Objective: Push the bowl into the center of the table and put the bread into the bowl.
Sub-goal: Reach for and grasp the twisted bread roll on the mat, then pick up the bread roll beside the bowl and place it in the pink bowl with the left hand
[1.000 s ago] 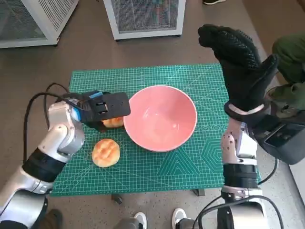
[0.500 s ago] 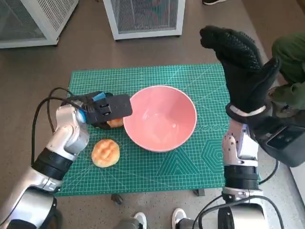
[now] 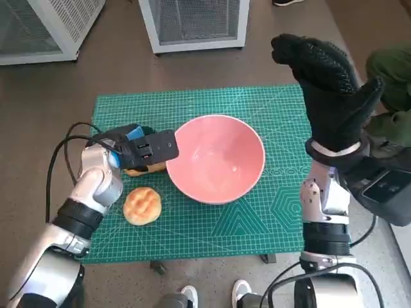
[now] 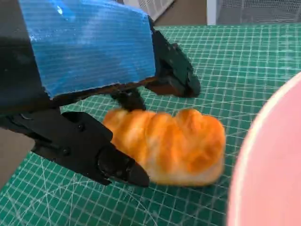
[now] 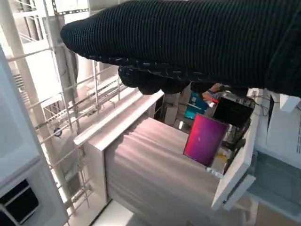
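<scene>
Closing around the long bread roll (image 4: pixel 164 146), the left hand (image 3: pixel 144 149) now has its black fingers (image 4: pixel 89 153) on both sides of the loaf, which lies on the green mat (image 3: pixel 257 231) just beside the rim of the pink bowl (image 3: pixel 217 157). Compared with a second ago, the forearm has swung in closer to the table and the hand has settled lower over the roll, so less of the bread shows in the head view. Whether the fingers already press the crust I cannot tell — the wrist view shows them alongside it, with the loaf resting on the mat.

The bowl sits near the middle of the mat and has not shifted over that second, so the pushing part looks done. A second, round bun (image 3: pixel 142 205) lies apart, nearer the front edge, untouched.

The right hand (image 3: pixel 327 90) is raised well above the table's right side, fingers together and loosely curled, holding nothing.

The shift suggests the grasp is being completed — a lift and a short carry over the rim would follow.
</scene>
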